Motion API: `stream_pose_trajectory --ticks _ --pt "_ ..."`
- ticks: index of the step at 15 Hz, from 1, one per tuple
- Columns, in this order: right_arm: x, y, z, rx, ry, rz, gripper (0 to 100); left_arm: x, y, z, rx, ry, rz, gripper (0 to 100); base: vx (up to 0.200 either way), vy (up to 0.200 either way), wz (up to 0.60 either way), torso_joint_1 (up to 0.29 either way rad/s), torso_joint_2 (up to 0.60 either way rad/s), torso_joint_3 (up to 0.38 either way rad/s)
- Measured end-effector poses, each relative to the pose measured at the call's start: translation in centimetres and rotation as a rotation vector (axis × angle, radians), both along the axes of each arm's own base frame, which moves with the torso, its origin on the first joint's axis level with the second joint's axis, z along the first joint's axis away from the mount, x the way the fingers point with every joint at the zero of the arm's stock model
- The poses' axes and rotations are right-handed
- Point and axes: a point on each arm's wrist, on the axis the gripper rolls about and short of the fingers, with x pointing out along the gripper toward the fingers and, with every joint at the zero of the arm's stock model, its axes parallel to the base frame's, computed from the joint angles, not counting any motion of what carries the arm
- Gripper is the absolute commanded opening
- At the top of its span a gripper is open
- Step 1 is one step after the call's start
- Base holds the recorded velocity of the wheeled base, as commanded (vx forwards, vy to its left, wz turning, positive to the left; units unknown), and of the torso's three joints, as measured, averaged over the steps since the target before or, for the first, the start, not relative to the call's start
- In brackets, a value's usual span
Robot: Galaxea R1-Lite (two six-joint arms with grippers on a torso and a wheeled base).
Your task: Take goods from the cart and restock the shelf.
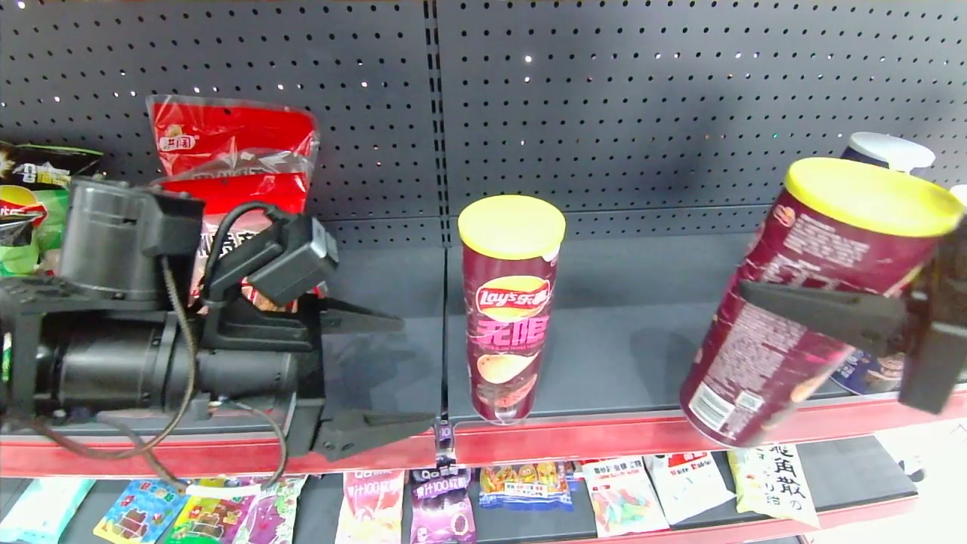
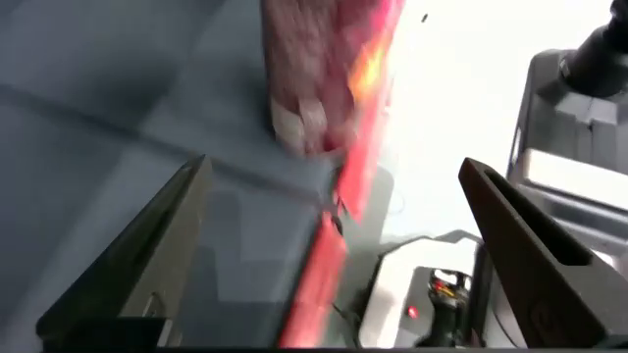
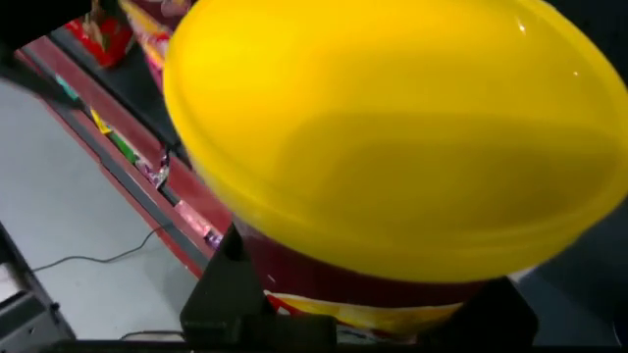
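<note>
This is a shop aisle, going by the fittings and the stock. A dark pegboard wall (image 1: 642,113) fills the head view toward 12 o'clock. It backs a grey shelf (image 1: 627,340) whose front edge carries a red strip (image 1: 604,442) with a small tag (image 1: 444,432) on it. Packaged snacks line the shelf: a chip can (image 1: 510,310) upright at centre, a tilted can (image 1: 793,302) at 3 o'clock, a red bag (image 1: 227,151) at 10 o'clock and a green bag (image 1: 23,227) at 9 o'clock. Toward 6 o'clock a lower shelf (image 1: 854,461) holds rows of small sweet packets (image 1: 521,487).
</note>
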Motion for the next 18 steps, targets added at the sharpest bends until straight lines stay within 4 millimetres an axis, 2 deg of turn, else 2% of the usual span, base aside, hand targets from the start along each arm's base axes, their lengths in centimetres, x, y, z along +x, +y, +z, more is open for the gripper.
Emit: stream_pose_trajectory --ticks 4,9,13,18 --pt "5.9 2.8 0.7 0.043 -0.01 -0.017 0 -4.0 3.3 -0.7 -0.004 -0.009 0.077 100 0.0 0.0 0.0 0.0 0.0 0.0" --pt "11.9 6.2 1.4 0.059 -0.024 0.002 0 -7.3 5.1 -0.5 -0.048 -0.008 0.174 100 0.0 0.0 0.0 0.0 0.0 0.0" --pt "15.4 9.9 1.2 0.067 -0.034 0.043 0 -8.3 5.5 -0.4 -0.059 -0.033 0.179 100 0.0 0.0 0.0 0.0 0.0 0.0" --pt "18.0 13.4 -0.6 0.061 -0.012 0.117 0 -9.4 5.9 -0.8 -0.056 -0.043 0.202 100 0.0 0.0 0.0 0.0 0.0 0.0"
